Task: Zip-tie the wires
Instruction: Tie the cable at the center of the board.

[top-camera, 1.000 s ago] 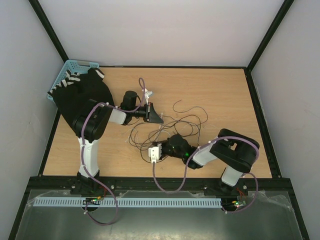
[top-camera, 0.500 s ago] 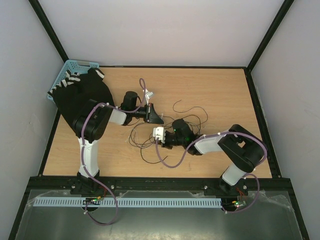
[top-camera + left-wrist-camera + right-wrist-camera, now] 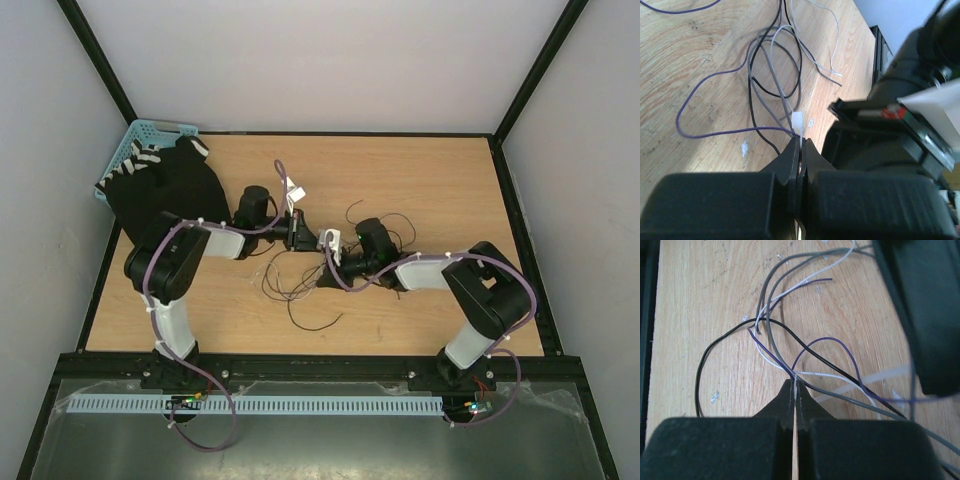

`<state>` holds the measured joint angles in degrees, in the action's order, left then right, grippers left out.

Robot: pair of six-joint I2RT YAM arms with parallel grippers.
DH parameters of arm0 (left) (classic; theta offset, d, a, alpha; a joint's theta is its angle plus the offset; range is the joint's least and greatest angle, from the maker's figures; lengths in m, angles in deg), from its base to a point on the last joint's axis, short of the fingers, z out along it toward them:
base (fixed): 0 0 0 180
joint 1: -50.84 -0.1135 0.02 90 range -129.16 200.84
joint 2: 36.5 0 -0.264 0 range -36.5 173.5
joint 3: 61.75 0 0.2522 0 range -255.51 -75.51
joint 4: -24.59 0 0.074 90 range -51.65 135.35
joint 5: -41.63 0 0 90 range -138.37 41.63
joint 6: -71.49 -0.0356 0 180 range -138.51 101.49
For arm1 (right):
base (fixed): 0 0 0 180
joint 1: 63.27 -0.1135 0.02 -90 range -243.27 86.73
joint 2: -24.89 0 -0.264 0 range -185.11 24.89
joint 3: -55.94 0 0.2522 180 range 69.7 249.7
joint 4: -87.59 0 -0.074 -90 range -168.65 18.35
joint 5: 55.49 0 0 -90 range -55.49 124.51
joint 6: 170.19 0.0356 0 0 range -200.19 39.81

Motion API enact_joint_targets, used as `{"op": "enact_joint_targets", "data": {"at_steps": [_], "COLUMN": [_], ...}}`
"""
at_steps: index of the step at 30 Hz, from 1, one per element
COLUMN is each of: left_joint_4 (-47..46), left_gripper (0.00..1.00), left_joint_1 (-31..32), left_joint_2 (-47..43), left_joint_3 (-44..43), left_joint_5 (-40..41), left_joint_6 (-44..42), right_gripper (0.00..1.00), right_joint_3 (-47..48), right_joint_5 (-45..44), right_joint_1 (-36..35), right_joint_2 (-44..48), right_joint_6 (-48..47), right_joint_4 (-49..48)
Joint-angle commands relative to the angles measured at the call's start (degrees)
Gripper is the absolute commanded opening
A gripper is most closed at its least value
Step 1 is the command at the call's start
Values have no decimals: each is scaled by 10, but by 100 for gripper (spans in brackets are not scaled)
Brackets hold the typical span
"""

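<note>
Two end effectors meet near the middle of the light wooden table (image 3: 450, 180), and most of the job looks undone. The left end effector (image 3: 800, 146) is pinched fully together on the thin white plastic zip tie (image 3: 798, 121), whose small blocky end stands just beyond the tips. The right end effector (image 3: 794, 388) is likewise closed to a hairline. The loose tangle of thin black, grey, white and purple wires (image 3: 788, 371) converges right at its tips, though from this angle I cannot tell whether it grips the wires, the strip or both.

In the right wrist view a pale length of the zip tie runs from those tips toward the left arm, lying across the wires rather than around them. No closed loop shows anywhere, and the wires spread in open curls over the table. I judge the gathering part-done. Wrapping, threading the tail through the head and pulling tight all remain.
</note>
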<state>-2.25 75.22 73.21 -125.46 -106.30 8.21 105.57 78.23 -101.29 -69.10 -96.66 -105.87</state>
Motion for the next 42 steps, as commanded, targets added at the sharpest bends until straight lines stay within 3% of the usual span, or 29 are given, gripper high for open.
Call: {"op": "enact_joint_targets", "data": {"at_steps": [1,8,27,42], "left_joint_4": [-15,-45,-112,-162], "left_gripper": [0,0,0,0], "left_joint_1": [5,33,144,180], "left_joint_2": [-57,-96,-192,-203], "left_joint_3": [38,88,196,238], "left_joint_5": [30,75,320,366], "left_joint_6": [-71,-148,-391,-505], "right_gripper": [0,0,0,0], "right_joint_3": [4,18,59,74], "right_joint_5": [62,82,132,133], "right_joint_1": [25,34,51,51], "right_joint_2": [-2,2,-25,-19], "right_joint_6": [38,32,11,-3], "right_joint_4": [28,60,151,193]}}
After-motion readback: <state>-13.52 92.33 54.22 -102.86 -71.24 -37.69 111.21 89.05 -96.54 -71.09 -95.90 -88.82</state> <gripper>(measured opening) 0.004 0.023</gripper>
